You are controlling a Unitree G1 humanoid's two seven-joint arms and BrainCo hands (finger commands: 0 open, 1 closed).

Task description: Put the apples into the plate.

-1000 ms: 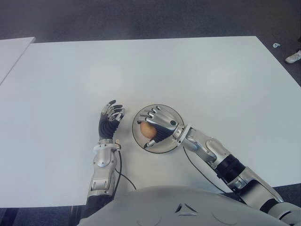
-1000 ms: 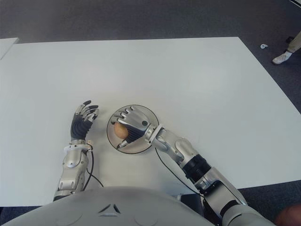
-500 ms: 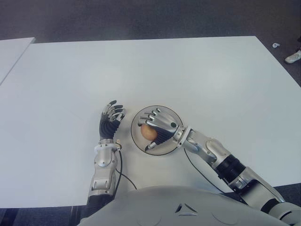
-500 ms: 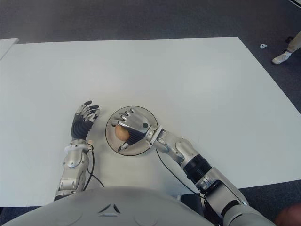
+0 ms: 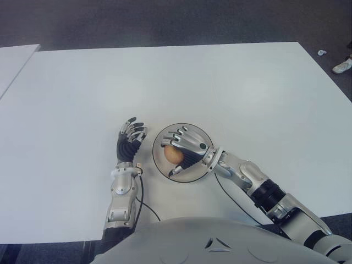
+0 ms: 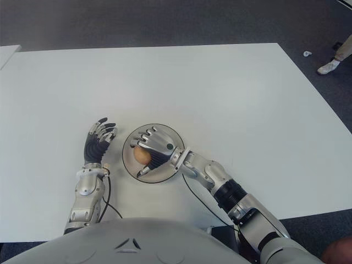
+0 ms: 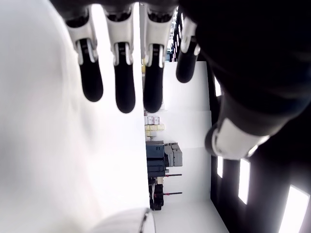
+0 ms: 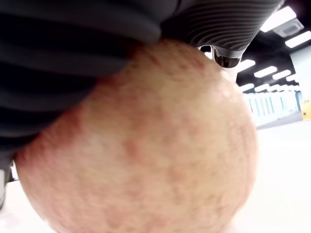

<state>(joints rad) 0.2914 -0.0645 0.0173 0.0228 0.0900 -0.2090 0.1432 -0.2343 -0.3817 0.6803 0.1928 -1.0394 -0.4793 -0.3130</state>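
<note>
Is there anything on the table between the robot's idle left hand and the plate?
No. In both eye views only a bare strip of white table separates the left hand from the plate, where the right hand grips the apple.

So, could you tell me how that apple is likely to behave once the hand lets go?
The apple is round, so it may roll; the plate would probably catch it. It looks firm: the right hand leaves no visible dent.

Left hand (image 5: 130, 140) stands just beside the plate (image 5: 161, 138).
</note>
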